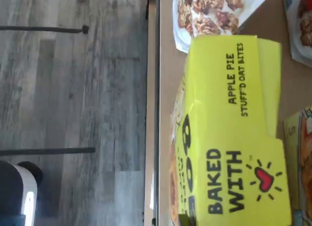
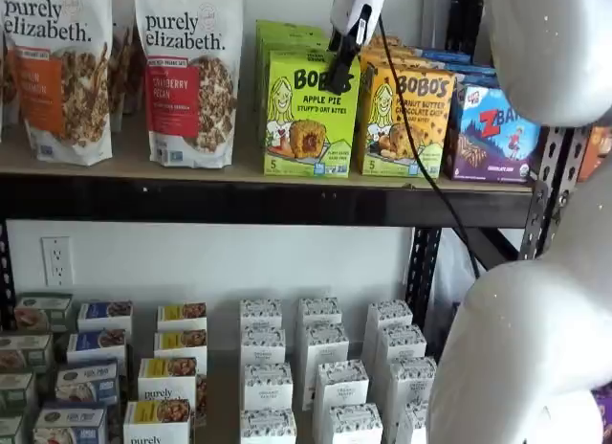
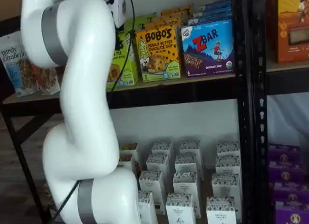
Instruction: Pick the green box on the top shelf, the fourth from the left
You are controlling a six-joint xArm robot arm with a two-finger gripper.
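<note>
The green box (image 2: 308, 119) stands upright at the front edge of the top shelf (image 2: 239, 200), with more lime-green cartons lined up behind it. My gripper (image 2: 339, 71) comes down from above at its upper right corner, black fingers shut on the green box. The wrist view looks straight onto the green box (image 1: 229, 128) from close by, showing "APPLE PIE" and "BAKED WITH" on its top, with the tan shelf board (image 1: 168, 65) beside it. In a shelf view my white arm covers most of the green box (image 3: 123, 64).
An orange-yellow Bobo's box (image 2: 406, 119) stands right against the green one, then a blue Z Bar box (image 2: 492, 133). Granola bags (image 2: 186, 76) stand to its left. Small white cartons (image 2: 316, 367) fill the lower level. My arm (image 2: 535, 272) fills the right foreground.
</note>
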